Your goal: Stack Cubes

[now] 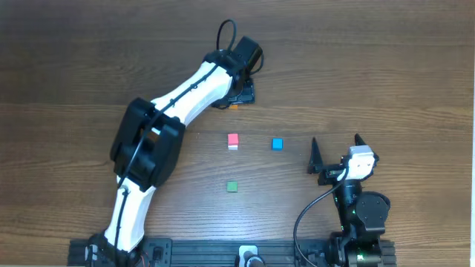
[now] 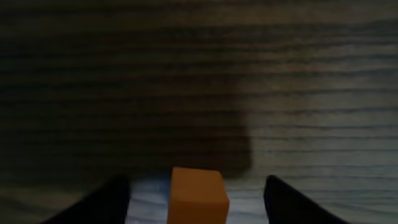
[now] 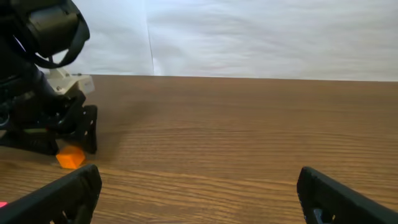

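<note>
The left arm extends across the worktop (image 1: 386,67) toward its far side, with the left claw (image 2: 196,186) lowered close to the surface. The claw is set wide: its two dark fingers (image 2: 109,202) stand on either side of the orange cube (image 2: 198,194), with a visible gap between each finger and the cube. In the right wrist view the orange cube rests on the worktop directly at the foot of the left claw. The right arm stands near its base at the near right of the worktop. The right claw (image 1: 335,144) is spread wide and holds nothing; bare worktop lies between its fingers. Four further cubes lie in the central area of the worktop, the pink one stacked on a white one. The pink cube (image 1: 233,140) lies nearer the arm bases than the orange cube. The blue cube (image 1: 277,144) lies to the right of the pink cube, between it and the right claw. The green cube (image 1: 231,187) lies nearest the arm bases, roughly in line with the pink cube.
</note>
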`<control>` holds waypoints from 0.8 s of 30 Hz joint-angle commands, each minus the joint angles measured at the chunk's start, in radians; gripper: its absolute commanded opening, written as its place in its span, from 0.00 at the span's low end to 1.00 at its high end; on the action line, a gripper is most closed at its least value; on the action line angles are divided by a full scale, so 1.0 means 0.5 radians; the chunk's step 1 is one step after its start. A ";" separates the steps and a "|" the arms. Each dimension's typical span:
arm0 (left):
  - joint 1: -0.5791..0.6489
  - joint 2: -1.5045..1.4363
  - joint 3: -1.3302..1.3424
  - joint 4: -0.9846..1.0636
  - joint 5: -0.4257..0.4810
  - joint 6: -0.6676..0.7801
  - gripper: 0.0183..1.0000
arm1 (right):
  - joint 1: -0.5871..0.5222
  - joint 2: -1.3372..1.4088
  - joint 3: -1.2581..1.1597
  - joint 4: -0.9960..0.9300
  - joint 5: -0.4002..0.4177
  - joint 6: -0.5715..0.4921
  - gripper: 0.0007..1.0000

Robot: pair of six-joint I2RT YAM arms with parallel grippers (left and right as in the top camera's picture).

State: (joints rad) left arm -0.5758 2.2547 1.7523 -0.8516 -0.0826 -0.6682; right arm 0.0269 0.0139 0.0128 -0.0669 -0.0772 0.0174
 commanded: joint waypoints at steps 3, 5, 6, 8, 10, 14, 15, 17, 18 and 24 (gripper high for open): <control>0.002 0.036 0.027 0.002 0.037 0.062 0.53 | 0.009 -0.014 -0.015 -0.001 -0.014 -0.015 0.99; -0.004 0.035 0.027 0.001 0.036 0.066 0.47 | 0.009 -0.014 -0.015 -0.001 -0.014 -0.015 0.99; -0.004 0.035 0.027 0.001 0.037 0.066 0.44 | 0.009 -0.014 -0.015 -0.001 -0.014 -0.015 0.99; -0.005 0.035 0.027 0.001 0.037 0.066 0.41 | 0.009 -0.014 -0.015 -0.001 -0.014 -0.015 0.99; -0.005 0.036 0.027 -0.002 0.037 0.066 0.38 | 0.009 -0.014 -0.015 -0.001 -0.014 -0.015 0.99; -0.005 0.036 0.027 -0.002 0.037 0.066 0.33 | 0.009 -0.014 -0.015 -0.001 -0.014 -0.015 0.99; -0.005 0.036 0.027 -0.002 0.037 0.066 0.30 | 0.009 -0.014 -0.015 -0.001 -0.014 -0.015 0.99; -0.005 0.035 0.027 -0.002 0.038 0.066 0.27 | 0.009 -0.014 -0.015 -0.001 -0.014 -0.015 0.99; -0.005 0.036 0.027 -0.002 0.038 0.066 0.24 | 0.009 -0.014 -0.015 -0.001 -0.015 -0.015 0.99; -0.005 0.024 0.027 -0.035 0.037 0.065 0.15 | 0.009 -0.014 -0.015 -0.001 -0.014 -0.015 0.99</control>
State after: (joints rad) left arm -0.5766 2.2581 1.7523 -0.8570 -0.0742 -0.6437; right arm 0.0269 0.0139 0.0128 -0.0669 -0.0772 0.0177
